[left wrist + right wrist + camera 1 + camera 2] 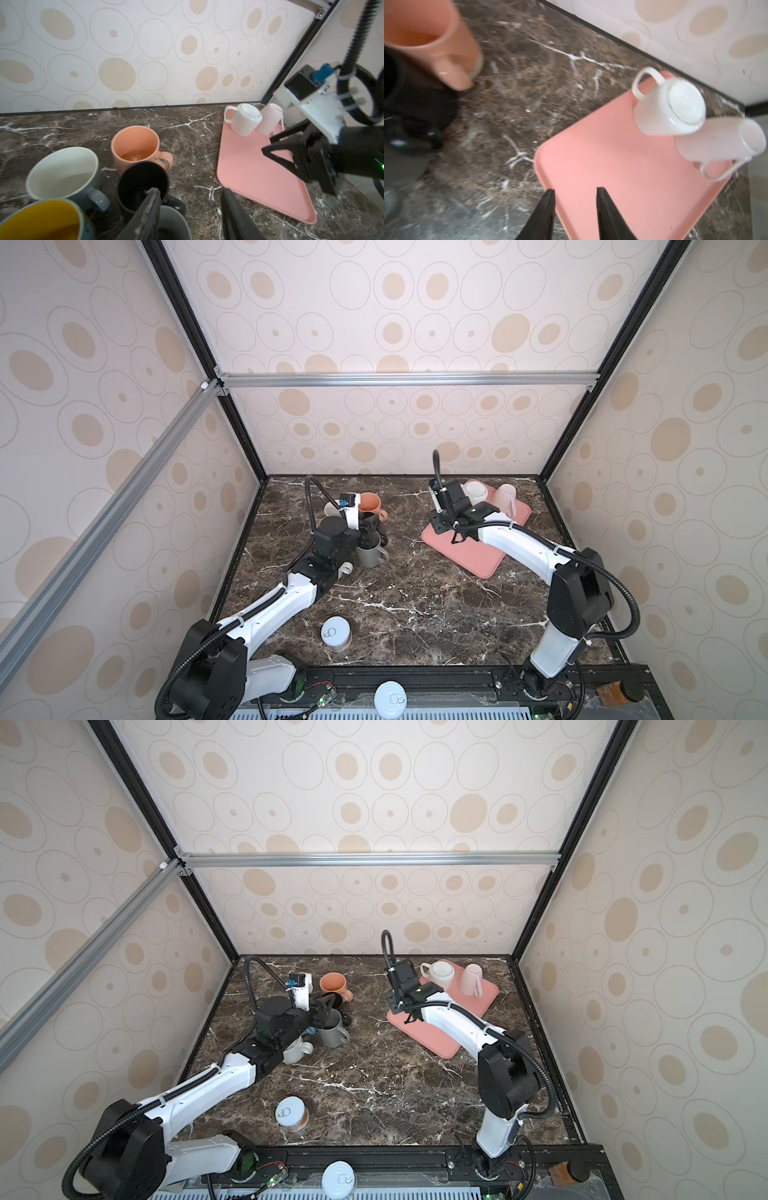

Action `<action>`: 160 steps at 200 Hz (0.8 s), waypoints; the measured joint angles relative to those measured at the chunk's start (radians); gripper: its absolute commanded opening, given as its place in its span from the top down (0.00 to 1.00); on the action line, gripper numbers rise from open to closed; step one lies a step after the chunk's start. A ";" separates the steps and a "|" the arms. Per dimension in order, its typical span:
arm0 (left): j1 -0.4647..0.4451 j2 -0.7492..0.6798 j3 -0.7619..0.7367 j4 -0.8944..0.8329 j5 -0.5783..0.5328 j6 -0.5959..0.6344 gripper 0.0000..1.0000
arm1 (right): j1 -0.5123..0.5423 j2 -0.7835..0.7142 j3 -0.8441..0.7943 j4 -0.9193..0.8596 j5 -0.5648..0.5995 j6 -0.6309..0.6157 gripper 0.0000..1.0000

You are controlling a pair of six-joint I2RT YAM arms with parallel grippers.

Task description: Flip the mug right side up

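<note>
Two mugs stand upside down at the far end of the pink tray (478, 560): a white mug (475, 491) (668, 108) and a pale pink mug (505, 497) (716, 141) beside it. My right gripper (575, 189) (458, 537) hangs open over the tray's near-left edge, short of both mugs, with nothing between its fingers. On the left my left gripper (189, 190) (370, 536) is open above an upright grey mug (170, 224) (370, 556). One of its fingers is over the mug's opening and the other is outside, over the table.
Upright mugs cluster at the left: orange (135, 145), black (143, 182), white-lined grey (62, 172), yellow-lined (39, 222), and a white one (295, 1050) under the left arm. A tin can (336, 632) stands near the front, another can (389, 699) on the front rail.
</note>
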 measured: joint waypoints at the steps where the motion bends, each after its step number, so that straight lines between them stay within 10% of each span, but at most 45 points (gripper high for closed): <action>1: -0.003 0.003 0.002 0.000 0.000 0.000 0.52 | -0.010 0.000 -0.003 -0.002 -0.004 0.003 0.63; 89: -0.122 0.219 0.148 0.007 0.072 -0.024 0.53 | -0.190 0.068 -0.055 -0.033 -0.206 0.166 0.64; 160: -0.212 0.551 0.503 -0.037 0.230 -0.029 0.53 | -0.415 0.144 0.094 -0.066 -0.133 0.141 0.63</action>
